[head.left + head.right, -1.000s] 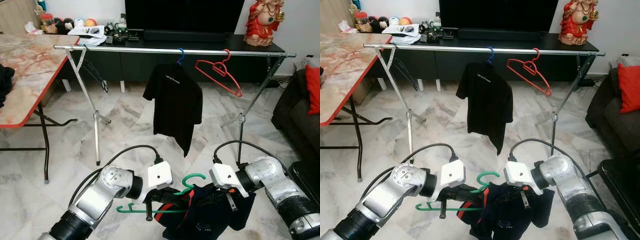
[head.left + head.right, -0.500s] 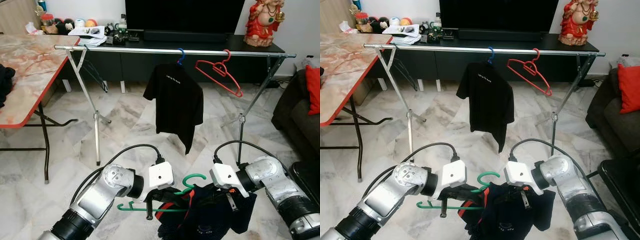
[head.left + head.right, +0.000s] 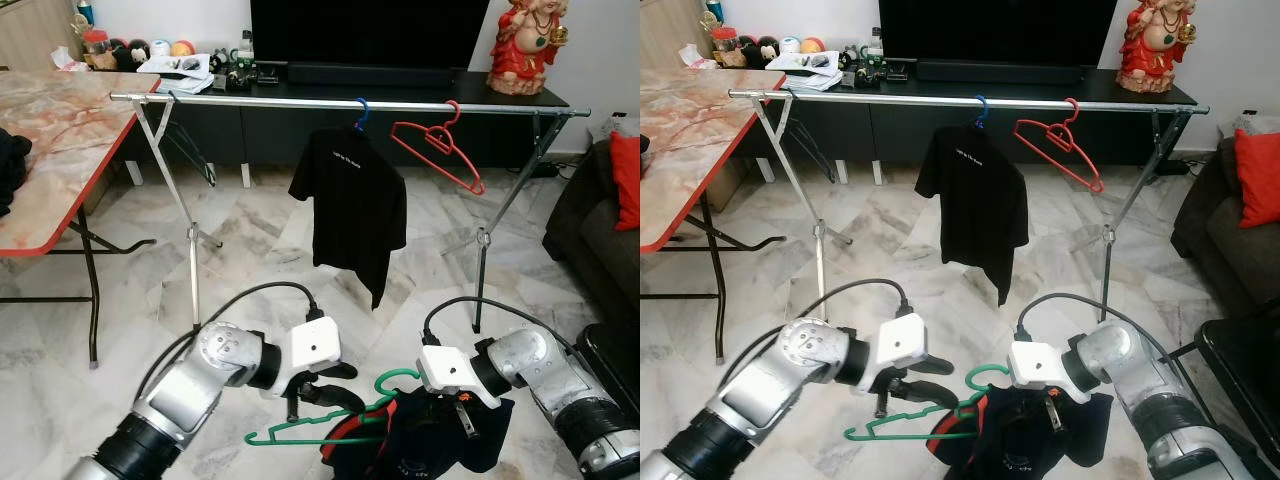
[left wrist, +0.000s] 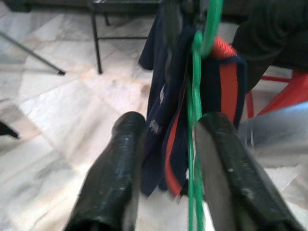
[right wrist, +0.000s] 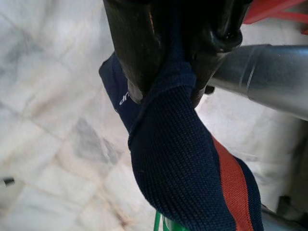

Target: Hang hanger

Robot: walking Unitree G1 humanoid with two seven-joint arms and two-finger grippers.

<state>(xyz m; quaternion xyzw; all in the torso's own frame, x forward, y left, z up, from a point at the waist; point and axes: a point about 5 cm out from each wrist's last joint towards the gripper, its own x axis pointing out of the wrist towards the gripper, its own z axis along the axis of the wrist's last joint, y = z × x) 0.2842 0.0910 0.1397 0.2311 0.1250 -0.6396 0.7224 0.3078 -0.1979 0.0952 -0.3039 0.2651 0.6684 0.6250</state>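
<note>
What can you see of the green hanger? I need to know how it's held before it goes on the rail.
The green hanger is thin and looks like plastic, with a curled hook at its upper right. It is tilted, low over the marble floor. A navy garment with orange trim drapes on it. The left gripper's fingers straddle it, open. The right gripper pinches the garment beside the hook.

floor (image 3: pixel 250 240): pale marble tiles | 12 o'clock: black TV cabinet (image 3: pixel 400 85) | 9 o'clock: red-edged table (image 3: pixel 60 150) | 3 o'clock: dark sofa (image 3: pixel 595 225)

Four hangers (image 3: pixel 310 425), two shirts (image 3: pixel 352 215), one rail (image 3: pixel 300 102), one table (image 3: pixel 50 150)
</note>
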